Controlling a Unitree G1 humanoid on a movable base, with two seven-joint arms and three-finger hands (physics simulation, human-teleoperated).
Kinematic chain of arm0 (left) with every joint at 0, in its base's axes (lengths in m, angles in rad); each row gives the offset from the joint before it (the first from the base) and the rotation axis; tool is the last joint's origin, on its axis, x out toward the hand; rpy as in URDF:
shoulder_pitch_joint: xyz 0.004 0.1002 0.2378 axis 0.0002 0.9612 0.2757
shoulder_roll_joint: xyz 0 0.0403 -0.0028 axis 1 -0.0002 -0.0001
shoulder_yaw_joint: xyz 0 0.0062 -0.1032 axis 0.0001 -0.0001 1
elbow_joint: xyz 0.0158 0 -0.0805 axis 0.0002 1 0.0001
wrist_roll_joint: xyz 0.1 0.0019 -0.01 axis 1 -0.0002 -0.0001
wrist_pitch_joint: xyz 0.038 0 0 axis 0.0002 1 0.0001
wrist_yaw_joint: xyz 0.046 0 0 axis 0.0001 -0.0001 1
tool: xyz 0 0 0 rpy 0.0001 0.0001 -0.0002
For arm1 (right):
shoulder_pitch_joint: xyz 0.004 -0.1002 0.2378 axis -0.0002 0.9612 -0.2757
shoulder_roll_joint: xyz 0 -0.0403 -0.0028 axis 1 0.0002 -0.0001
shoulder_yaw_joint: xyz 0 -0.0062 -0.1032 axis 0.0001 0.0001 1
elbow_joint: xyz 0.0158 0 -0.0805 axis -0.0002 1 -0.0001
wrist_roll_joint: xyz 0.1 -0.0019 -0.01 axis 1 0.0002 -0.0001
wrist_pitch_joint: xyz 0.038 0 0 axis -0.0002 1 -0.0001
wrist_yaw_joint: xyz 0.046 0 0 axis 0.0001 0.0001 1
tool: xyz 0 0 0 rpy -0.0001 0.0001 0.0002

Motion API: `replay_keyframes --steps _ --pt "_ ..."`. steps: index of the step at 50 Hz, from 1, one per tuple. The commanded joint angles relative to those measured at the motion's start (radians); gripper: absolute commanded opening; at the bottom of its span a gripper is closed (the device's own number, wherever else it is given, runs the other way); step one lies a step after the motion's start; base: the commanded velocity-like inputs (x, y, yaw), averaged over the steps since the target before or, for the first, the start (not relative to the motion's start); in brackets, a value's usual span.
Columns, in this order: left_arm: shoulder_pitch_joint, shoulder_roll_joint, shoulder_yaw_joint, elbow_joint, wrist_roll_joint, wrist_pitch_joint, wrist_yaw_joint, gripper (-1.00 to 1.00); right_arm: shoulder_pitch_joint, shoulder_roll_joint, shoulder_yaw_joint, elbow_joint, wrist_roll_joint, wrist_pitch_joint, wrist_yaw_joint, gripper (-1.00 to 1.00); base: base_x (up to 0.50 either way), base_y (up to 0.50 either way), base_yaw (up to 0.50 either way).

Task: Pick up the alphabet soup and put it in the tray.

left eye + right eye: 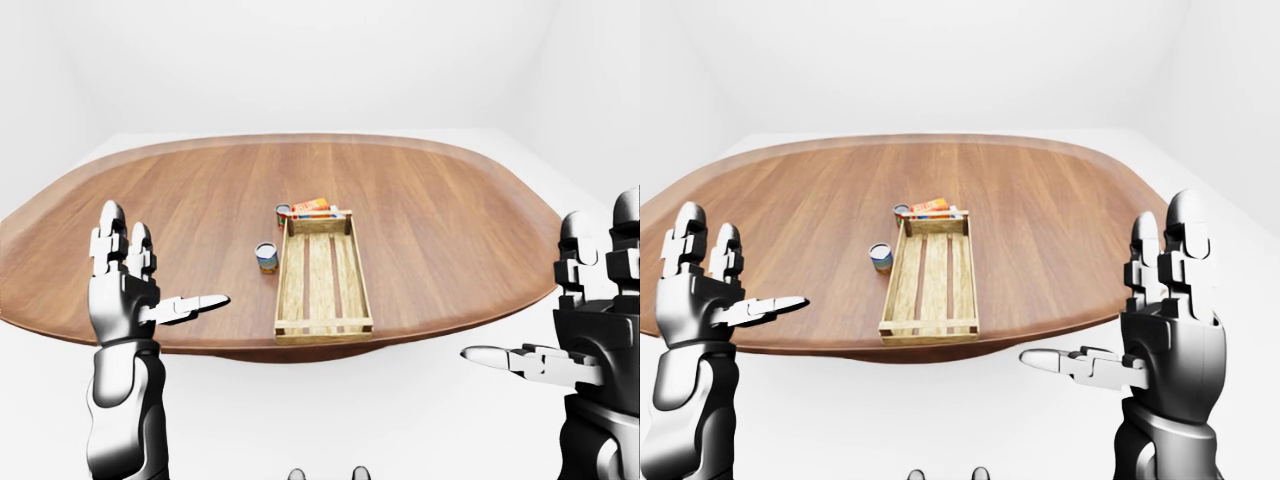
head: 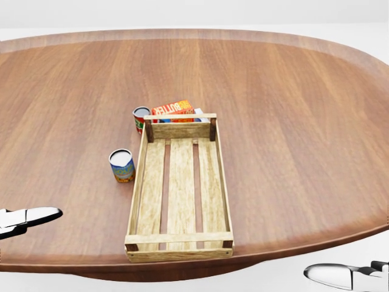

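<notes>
Alphabet soup (image 2: 122,165) stood upright on the table (image 2: 292,109), just beside the tray (image 2: 180,194) at its 9 o'clock, left hand (image 1: 125,290) and right hand (image 1: 1165,325) spread wide, nothing held

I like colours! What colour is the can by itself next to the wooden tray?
Blue with orange-yellow at the bottom and a pale lid: the can shows best in the head view.

Head view looks steeply down over the table (image 2: 292,121), close in, the wooden tray (image 2: 180,190) near centre; only fingertips enter at its bottom corners. Left-eye and right-eye views sit farther back, looking down across the oval tabletop, raised hands flanking; all three share tray and nearby cans, the pair slightly offset sideways.
</notes>
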Motion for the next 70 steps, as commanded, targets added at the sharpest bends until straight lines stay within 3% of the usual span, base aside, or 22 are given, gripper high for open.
replay_keyframes --steps 1,49,52,53,54,56,59,70 --pt "0.001 0.0 0.004 -0.006 0.0 0.0 0.0 1.0 0.001 0.0 0.005 -0.002 -0.001 0.0 0.001 1.0 0.5 0.0 0.0" --pt "0.017 -0.006 0.012 -0.064 -0.014 0.0 -0.017 1.0 0.007 0.005 0.018 -0.016 -0.007 0.0 -0.004 1.0 0.5 0.0 0.0" --pt "0.022 -0.006 0.014 -0.079 -0.022 0.0 -0.03 1.0 0.005 0.011 -0.007 -0.049 0.048 0.0 0.003 1.0 0.33 0.01 0.0" --pt "0.069 0.302 -0.083 -0.091 0.297 0.0 -0.323 1.0 0.028 0.015 0.028 -0.102 0.047 0.0 -0.006 1.0 0.0 0.0 0.0" --pt "0.056 0.273 -0.074 -0.08 0.391 0.0 -0.405 1.0 0.032 0.014 0.032 -0.117 0.046 0.0 -0.008 1.0 0.0 0.0 0.0" --pt "0.058 0.213 -0.063 -0.031 0.547 0.0 -0.488 1.0 0.03 0.01 0.035 -0.122 0.052 0.0 -0.015 1.0 0.0 0.0 0.0" --pt "0.025 0.151 -0.018 -0.01 0.635 0.0 -0.563 1.0 0.024 0.013 0.052 -0.117 0.035 0.0 -0.013 1.0 0.0 0.0 0.0" --pt "-0.006 0.14 -0.055 0.074 0.826 0.0 -0.654 1.0 0.037 -0.005 0.071 -0.122 0.053 0.0 -0.03 1.0 0.0 0.0 0.0"
